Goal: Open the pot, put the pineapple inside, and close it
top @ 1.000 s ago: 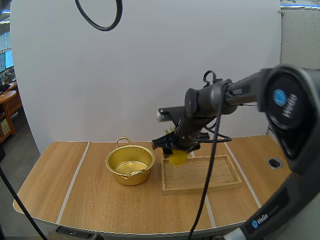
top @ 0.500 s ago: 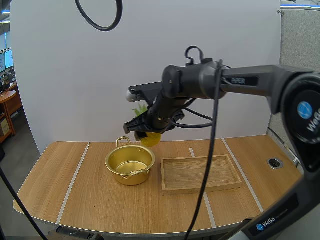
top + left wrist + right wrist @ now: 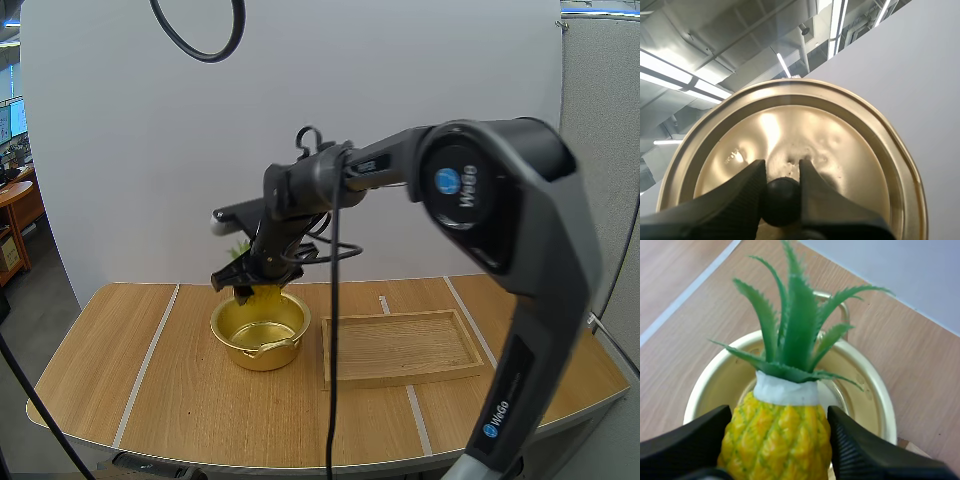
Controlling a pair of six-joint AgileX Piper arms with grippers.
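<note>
Table [image 3: 190,400]: one pot [image 3: 252,356]; right end effector [image 3: 779,416] grips one pineapple [image 3: 774,437], seemingly above; left end effector [image 3: 781,172] clamps one lid [image 3: 845,145].

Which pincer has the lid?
The left pincer, pinching the black knob of the lid; the right pincer instead holds the pineapple above the open pot.

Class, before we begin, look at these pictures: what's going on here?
The robot is partway through loading a pot. Its right pincer grips the pineapple by its body, leaves up, just above the open gold pot on the table. The left pincer is shut on the black knob of the lid, holding it aloft. A wooden tray lies beside the pot.
</note>
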